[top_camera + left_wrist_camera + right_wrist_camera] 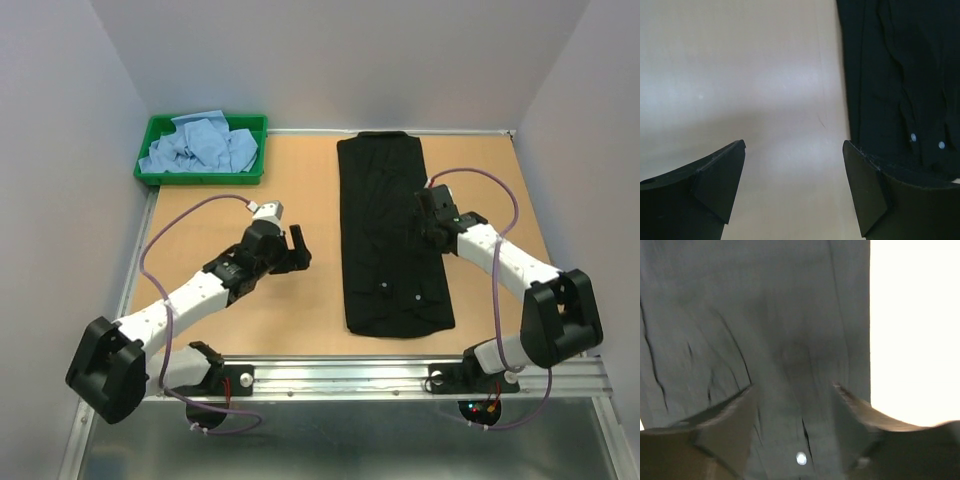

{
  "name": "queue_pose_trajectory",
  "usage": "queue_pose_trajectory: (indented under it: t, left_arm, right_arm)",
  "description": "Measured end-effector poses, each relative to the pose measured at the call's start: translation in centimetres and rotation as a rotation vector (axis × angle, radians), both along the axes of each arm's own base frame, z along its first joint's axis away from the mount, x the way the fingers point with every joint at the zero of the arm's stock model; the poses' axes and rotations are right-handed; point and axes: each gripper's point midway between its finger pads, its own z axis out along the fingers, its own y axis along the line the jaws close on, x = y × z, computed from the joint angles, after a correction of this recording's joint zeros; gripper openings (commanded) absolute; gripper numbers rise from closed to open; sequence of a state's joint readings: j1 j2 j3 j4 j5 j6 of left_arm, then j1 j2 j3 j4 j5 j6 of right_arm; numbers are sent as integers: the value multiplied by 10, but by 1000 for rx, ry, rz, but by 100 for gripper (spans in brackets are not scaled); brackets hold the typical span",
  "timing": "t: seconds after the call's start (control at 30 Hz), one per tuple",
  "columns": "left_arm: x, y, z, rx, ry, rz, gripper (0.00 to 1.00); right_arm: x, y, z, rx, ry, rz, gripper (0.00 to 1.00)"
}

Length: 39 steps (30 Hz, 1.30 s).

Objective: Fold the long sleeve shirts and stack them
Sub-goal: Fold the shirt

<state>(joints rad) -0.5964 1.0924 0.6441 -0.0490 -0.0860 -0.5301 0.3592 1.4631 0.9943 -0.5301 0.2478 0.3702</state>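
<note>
The left pincer [295, 255] hangs released over the bare table [300, 180]. Its two fingers are spread wide and nothing lies between them. Ahead of it and to its left the tabletop is open. Just to its right runs the long, straight left edge of the black shirt [380, 250], which passes close by the tip of the right-hand finger [865, 185]. Two pale buttons [913, 137] show on the cloth just beyond that finger.

The shirt lies flat as a long strip. One short end is at the far edge of the table and the other is toward the arm bases. Far beyond the left pincer, in the far left corner and well apart from it, a green tray [200, 178] holds a heap of light blue shirts [200, 145].

The right pincer [428, 218] stands over the right half of the black shirt. Its fingers are apart, with wrinkled cloth showing in the gap and no fold caught between them. The shirt's right edge runs just outside its right-hand finger [860, 420], and bright bare table lies beyond that edge. One of the same two buttons sits below the gap.
</note>
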Motion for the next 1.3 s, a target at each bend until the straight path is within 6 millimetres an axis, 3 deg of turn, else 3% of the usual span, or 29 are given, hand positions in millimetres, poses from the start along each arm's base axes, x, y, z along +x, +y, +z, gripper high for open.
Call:
queue_pose_trajectory:
  t: [0.1,0.3,0.53,0.9,1.0,1.1,1.3]
  left_arm:
    - [-16,-29,-18,-22,87,-55,90]
    - [-52,-72,-56,-32,262,-96,87]
    - [-73,-106,-79,-22,350,-99,86]
    - [-73,-103,-84,-25,366,-29,84]
    - [-75,-96,-86,-12,366,-19,83]
    - [-76,-94,-86,-12,367,-13,83]
    - [-78,-93,-87,-31,374,-2,78]
  right_arm:
    - [-26,0,-10,45,30,1,47]
    - [-64,10,-41,134,151,18,47]
    - [-85,19,-63,204,214,34,48]
    - [-68,51,-63,334,168,58,49]
    - [-67,62,-61,347,162,76,63]
    - [-67,68,-58,351,150,84,70]
    - [-65,48,-34,299,65,36,83]
